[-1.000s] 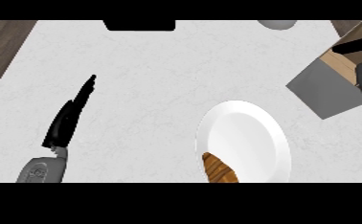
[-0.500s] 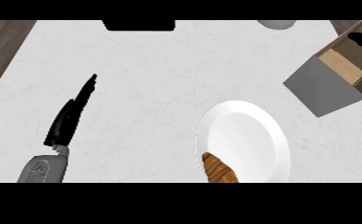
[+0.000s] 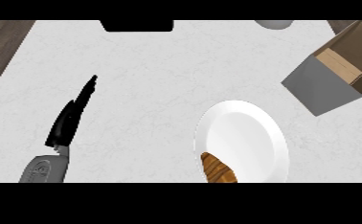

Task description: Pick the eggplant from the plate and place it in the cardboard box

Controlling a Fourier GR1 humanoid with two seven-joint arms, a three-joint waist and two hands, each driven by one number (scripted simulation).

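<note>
A: We log the counter [image 3: 163, 74] first, then the cardboard box [image 3: 332, 74] at its right edge, well apart from the white plate [image 3: 244, 132].

B: A brown thing [image 3: 218, 169] lies on the plate's near rim; bread, we judge. Left hand [image 3: 71, 117] rests, fingers straight, holding nothing. Right hand unseen. Next needs no reach plateward.
</note>
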